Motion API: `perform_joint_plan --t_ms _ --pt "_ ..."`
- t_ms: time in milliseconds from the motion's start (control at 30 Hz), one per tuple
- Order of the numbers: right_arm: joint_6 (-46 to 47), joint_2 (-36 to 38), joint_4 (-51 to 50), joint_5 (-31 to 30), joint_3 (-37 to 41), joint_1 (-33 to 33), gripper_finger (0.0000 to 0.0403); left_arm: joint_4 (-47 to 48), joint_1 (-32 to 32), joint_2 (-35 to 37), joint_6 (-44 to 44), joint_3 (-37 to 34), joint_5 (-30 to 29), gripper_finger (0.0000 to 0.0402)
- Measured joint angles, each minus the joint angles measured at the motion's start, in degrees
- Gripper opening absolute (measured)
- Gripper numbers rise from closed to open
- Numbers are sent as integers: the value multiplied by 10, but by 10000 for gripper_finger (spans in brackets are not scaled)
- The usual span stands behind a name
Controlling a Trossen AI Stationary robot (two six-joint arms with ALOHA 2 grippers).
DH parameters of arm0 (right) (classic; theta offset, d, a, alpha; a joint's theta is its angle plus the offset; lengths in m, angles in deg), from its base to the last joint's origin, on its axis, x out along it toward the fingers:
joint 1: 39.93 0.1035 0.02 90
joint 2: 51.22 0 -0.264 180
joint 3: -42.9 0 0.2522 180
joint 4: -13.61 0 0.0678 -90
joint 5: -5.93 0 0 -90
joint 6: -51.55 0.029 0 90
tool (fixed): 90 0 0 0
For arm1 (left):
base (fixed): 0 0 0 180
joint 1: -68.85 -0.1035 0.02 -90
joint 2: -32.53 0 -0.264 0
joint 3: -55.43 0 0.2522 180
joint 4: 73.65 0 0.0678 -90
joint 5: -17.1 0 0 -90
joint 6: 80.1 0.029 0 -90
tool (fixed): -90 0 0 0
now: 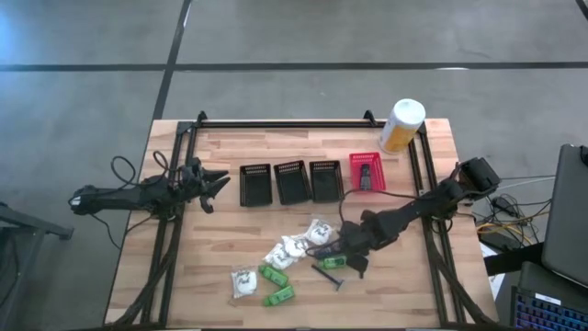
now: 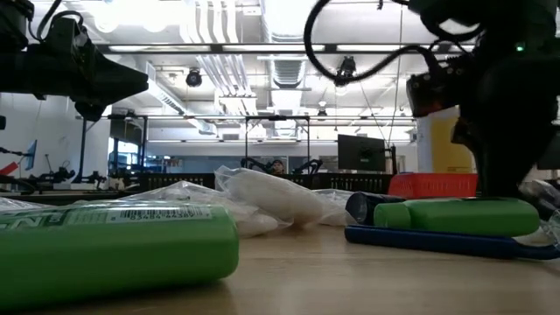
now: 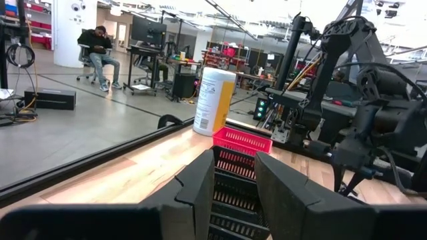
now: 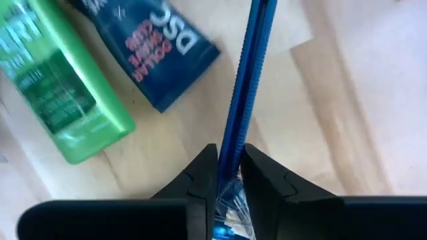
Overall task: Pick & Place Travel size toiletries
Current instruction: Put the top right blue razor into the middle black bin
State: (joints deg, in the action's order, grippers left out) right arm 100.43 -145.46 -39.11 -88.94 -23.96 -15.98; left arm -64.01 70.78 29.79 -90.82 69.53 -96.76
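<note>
Several travel size toiletries lie on the near middle of the wooden table: white wrapped lumps (image 1: 294, 246), green packets (image 1: 276, 275), and a dark blue sachet (image 4: 157, 53) next to a green packet (image 4: 63, 87). My right gripper (image 1: 355, 265) points down over the heap's right side. It is shut on a long thin blue stick (image 4: 248, 80). My left gripper (image 1: 216, 184) waits at the table's left, level and open, with nothing between its fingers (image 3: 200, 190). My right gripper pinches the thin blue stick (image 4: 233, 143) between its two fingers, coming from above and pointing down. The stick runs on past the fingertips over the table. Clear wrap shows between the fingers behind the grip. In the low view another blue stick (image 2: 437, 242) lies low along the tabletop.
Three black mesh baskets (image 1: 291, 181) and a red one (image 1: 367, 172) stand in a row behind the heap. A white-and-yellow canister (image 1: 401, 124) stands at the far right corner. Black frame rails (image 1: 276, 124) border the table.
</note>
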Motion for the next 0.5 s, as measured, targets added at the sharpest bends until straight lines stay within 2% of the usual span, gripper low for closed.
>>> perform_joint_plan --t_ms 300,500 --pt "2 47 1 -42 0 4 45 0 0 0 0 0 0 115" --pt "2 49 2 -48 0 4 43 0 0 0 0 0 0 115"
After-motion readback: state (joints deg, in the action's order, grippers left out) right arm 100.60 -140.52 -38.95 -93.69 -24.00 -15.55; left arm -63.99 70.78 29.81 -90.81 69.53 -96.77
